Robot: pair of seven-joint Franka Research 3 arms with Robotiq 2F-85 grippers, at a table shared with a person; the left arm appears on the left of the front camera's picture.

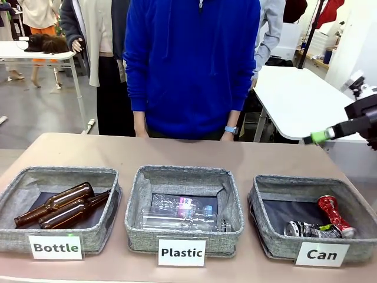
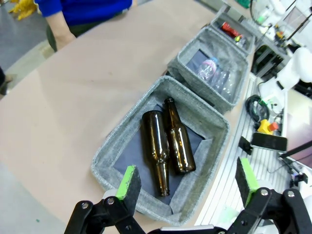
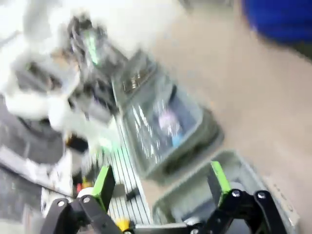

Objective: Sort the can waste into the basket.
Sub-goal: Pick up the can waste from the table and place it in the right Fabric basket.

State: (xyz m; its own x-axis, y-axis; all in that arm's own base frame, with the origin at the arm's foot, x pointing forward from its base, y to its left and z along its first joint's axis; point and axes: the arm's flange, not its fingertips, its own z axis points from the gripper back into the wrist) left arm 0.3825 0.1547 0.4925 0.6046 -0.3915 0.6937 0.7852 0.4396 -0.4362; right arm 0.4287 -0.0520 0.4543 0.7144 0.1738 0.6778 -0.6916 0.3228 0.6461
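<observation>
My left gripper (image 2: 187, 185) is black, with round silver screws at the linkage joints and bright green pads (image 2: 128, 183) on both fingers. The right gripper (image 3: 161, 183) looks the same, though blurred. From the front, its black body ends in a green-tipped finger (image 1: 320, 136). The person (image 1: 191, 65) wears a blue hoodie and a light blue wristband (image 1: 230, 130).

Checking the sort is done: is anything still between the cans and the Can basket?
Nothing visible: the red can and the dark can already lie inside the Can basket, side by side on its dark bottom.
</observation>
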